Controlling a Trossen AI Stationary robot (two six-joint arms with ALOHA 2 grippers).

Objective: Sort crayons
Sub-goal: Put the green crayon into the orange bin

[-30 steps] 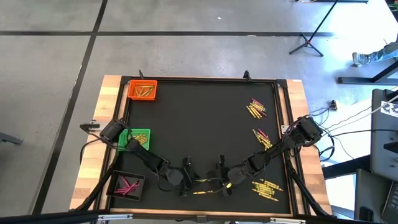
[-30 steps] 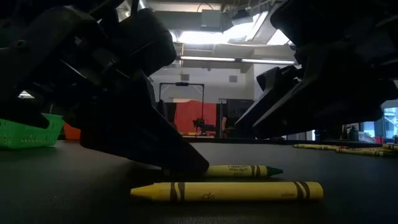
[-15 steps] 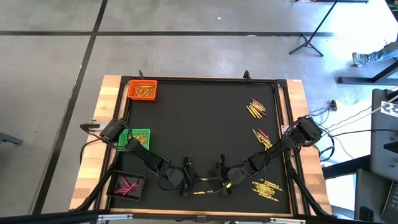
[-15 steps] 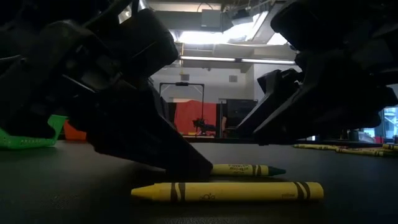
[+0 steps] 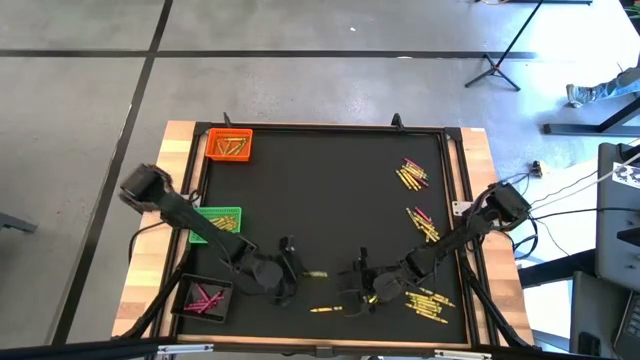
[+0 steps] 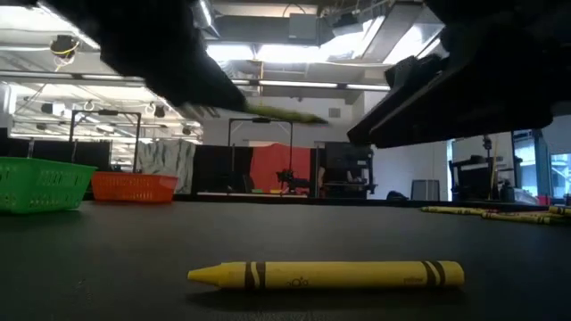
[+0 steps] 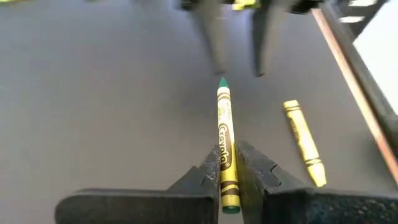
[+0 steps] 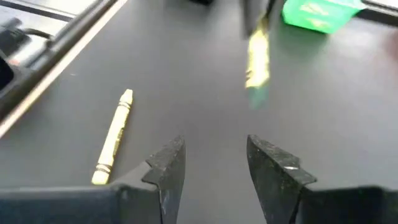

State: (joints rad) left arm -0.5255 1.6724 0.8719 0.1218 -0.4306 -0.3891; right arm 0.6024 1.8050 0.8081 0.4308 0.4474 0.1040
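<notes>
A green-tipped crayon (image 7: 224, 124) with a yellow-green wrapper hangs in the air, with my left gripper (image 7: 227, 152) shut on it near the mat's front middle (image 5: 298, 268). In the low view the crayon (image 6: 285, 116) shows as a blurred streak well above the mat. A yellow crayon (image 6: 326, 274) lies flat on the black mat near the front edge (image 5: 325, 309). My right gripper (image 8: 214, 162) stands open just right of it (image 5: 352, 285), with nothing between its fingers. My left gripper pinches the green crayon between its two fingers near the blunt rear end (image 7: 226, 177). The crayon runs along the fingers and sticks out forward past their tips, green point leading. It is lifted clear of the mat, tilted slightly downward with the gripper.
Orange tray (image 5: 229, 145) at the far left, green tray (image 5: 218, 222) at the left, black tray (image 5: 205, 297) with pink crayons at the near left. Loose crayon piles lie along the right side (image 5: 411, 175), (image 5: 422, 222), (image 5: 428, 302). The mat's middle is bare.
My left gripper has taken hold of the green crayon that lay behind the yellow one and has risen quickly with it, drawing a little toward the table's left. The crayon is now lifted clear of the mat. The yellow crayon has stayed where it was.
</notes>
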